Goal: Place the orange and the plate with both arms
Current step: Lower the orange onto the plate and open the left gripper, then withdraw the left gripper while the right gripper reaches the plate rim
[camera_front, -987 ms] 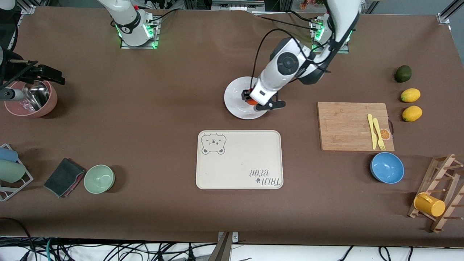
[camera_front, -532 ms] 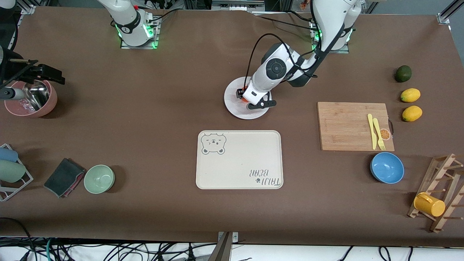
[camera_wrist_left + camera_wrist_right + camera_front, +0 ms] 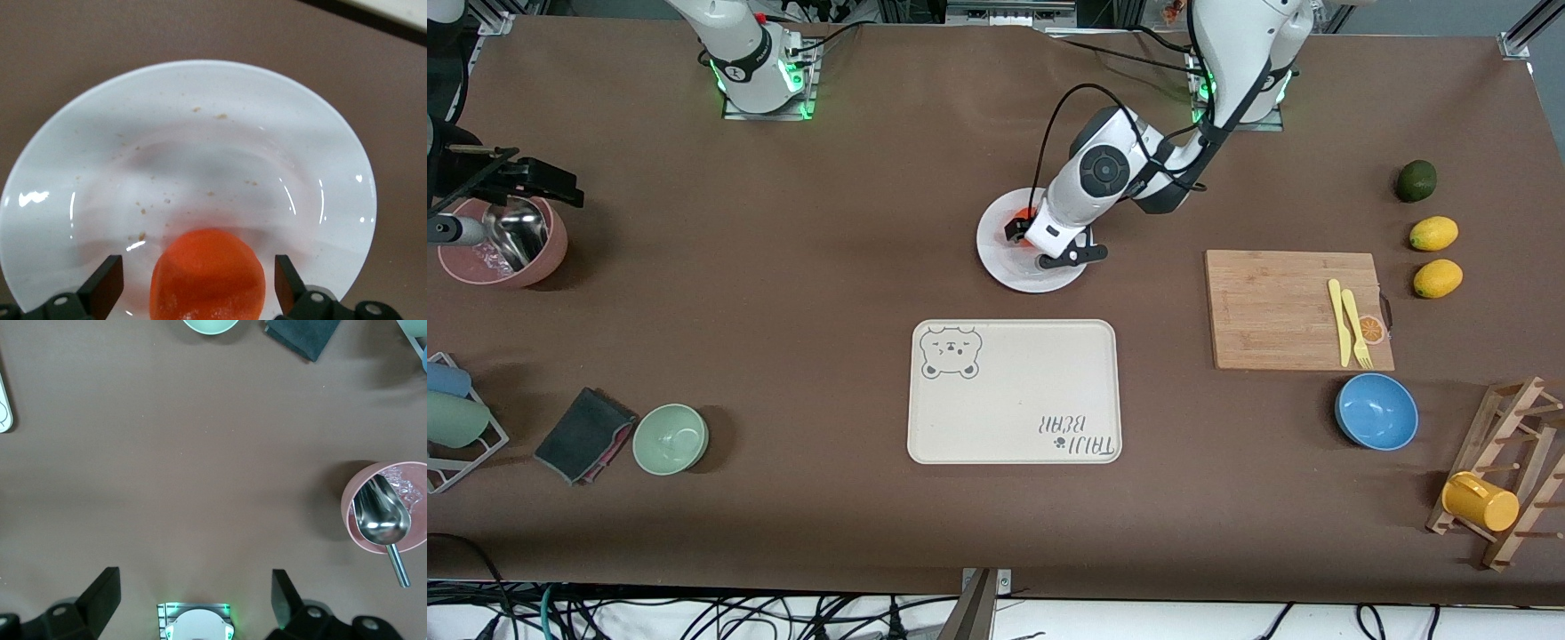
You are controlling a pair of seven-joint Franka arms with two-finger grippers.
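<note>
With fingers now spread wide, the orange (image 3: 207, 275) is released onto the plate (image 3: 60, 167).
Left end effector (image 3: 195, 291) straddles it; right end effector (image 3: 193, 600), wide and empty, waits over counter.

the orange (image 3: 207, 275), small, round and bright orange-red with a slightly dimpled top, is sitting in the plate's well, off centre toward six o'clock in the left wrist view. the plate (image 3: 1000, 263), round, white and shallow with a wide rim and a few brown specks, is lying flat at twelve o'clock from the tray.
</note>
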